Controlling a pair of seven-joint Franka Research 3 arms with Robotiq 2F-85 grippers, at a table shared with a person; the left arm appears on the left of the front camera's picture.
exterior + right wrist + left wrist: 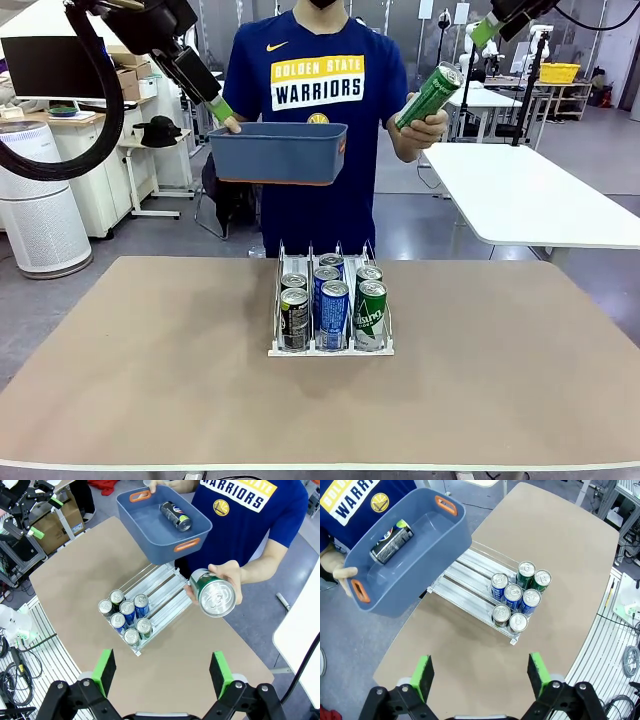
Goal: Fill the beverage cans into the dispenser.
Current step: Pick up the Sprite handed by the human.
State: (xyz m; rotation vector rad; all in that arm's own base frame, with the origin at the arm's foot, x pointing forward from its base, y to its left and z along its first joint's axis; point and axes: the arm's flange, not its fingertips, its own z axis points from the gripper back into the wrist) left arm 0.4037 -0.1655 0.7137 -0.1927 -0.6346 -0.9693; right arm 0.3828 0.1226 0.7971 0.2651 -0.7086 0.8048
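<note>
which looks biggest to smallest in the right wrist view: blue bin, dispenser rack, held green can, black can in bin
1. Blue plastic bin and clear wire-lane dispenser rack: too close to rank.
2. Green aluminium can, held up nearer the camera.
3. Black-and-yellow can inside the bin.

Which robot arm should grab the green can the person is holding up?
Likely the right. The person's hand holds the green can up close in front of the open right gripper. The left gripper, also open, looks down at the blue bin and the dispenser, farther from that can.
</note>
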